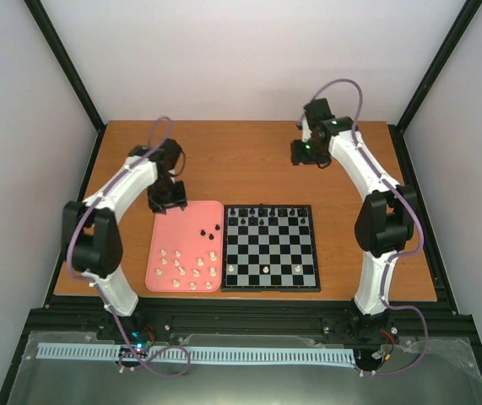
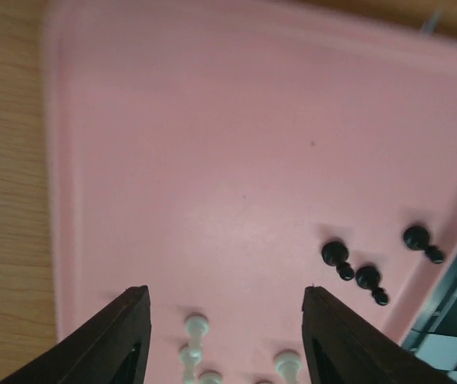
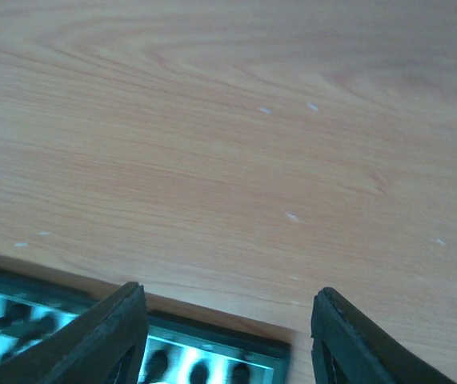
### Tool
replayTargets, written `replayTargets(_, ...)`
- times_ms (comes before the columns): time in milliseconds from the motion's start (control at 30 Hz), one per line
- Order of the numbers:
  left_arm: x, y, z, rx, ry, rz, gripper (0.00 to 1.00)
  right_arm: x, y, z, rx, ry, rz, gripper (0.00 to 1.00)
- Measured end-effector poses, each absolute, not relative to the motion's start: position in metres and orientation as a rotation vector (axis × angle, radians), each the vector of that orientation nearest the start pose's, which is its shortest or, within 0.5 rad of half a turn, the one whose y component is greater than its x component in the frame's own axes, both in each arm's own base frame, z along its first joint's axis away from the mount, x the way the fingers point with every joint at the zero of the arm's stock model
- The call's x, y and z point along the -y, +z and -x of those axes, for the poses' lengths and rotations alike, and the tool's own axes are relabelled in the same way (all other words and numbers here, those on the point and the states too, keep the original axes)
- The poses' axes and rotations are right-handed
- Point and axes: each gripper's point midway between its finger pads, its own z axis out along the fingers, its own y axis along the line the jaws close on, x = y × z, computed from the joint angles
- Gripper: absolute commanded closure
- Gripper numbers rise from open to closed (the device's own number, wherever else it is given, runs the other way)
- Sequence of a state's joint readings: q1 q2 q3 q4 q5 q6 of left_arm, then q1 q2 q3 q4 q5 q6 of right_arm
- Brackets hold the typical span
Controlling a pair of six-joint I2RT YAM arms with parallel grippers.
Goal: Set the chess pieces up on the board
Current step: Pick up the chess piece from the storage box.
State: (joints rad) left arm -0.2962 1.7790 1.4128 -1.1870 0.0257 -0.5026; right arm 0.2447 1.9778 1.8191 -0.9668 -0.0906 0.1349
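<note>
Chequered board lying flat, black pieces along its far edge, cream pieces mostly on pink tray

No words, numbers or signs can be read in any view (not even along the edge of the board)
</note>
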Motion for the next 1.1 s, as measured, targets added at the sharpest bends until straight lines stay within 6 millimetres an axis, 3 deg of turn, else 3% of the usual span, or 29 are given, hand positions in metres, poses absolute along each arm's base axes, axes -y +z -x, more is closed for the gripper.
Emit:
replayTargets(67, 0.087, 0.116, -0.321, -3.032, -0.093, 0.382, 0.38, -0.158, 0.176, -0.462, -2.664, 0.253, 0.249, 0.44)
replayTargets(133, 0.075, 0.142, -0.326, -2.937, -0.137, 0.428, 0.34, -0.198, 0.200, -0.456, -2.603, 0.298, 0.348, 0.44)
replayTargets(267, 0.053, 0.174, -0.327, -2.804, -0.186, 0.518, 0.13, -0.293, 0.230, -0.417, -2.501, 0.424, 0.590, 0.45)
replayTargets(367, 0.041, 0.173, -0.321, -2.786, -0.182, 0.565, 0.01, -0.349, 0.215, -0.378, -2.512, 0.494, 0.749, 0.45)
replayTargets(433, 0.036, 0.169, -0.315, -2.794, -0.173, 0.584, 0.00, -0.376, 0.192, -0.352, -2.551, 0.516, 0.840, 0.46)
replayTargets(467, 0.034, 0.168, -0.314, -2.798, -0.170, 0.588, 0.00, -0.389, 0.170, -0.335, -2.595, 0.521, 0.896, 0.47)
replayTargets(633, 0.035, 0.171, -0.313, -2.788, -0.183, 0.578, 0.00, -0.408, 0.122, -0.304, -2.705, 0.492, 0.990, 0.48)
replayTargets(733, 0.036, 0.173, -0.314, -2.787, -0.195, 0.567, 0.00, -0.413, 0.106, -0.293, -2.743, 0.476, 1.011, 0.51)
replayTargets(1100, 0.043, 0.179, -0.317, -2.783, -0.246, 0.522, 0.00, -0.409, 0.064, -0.291, -2.845, 0.368, 0.975, 0.56)
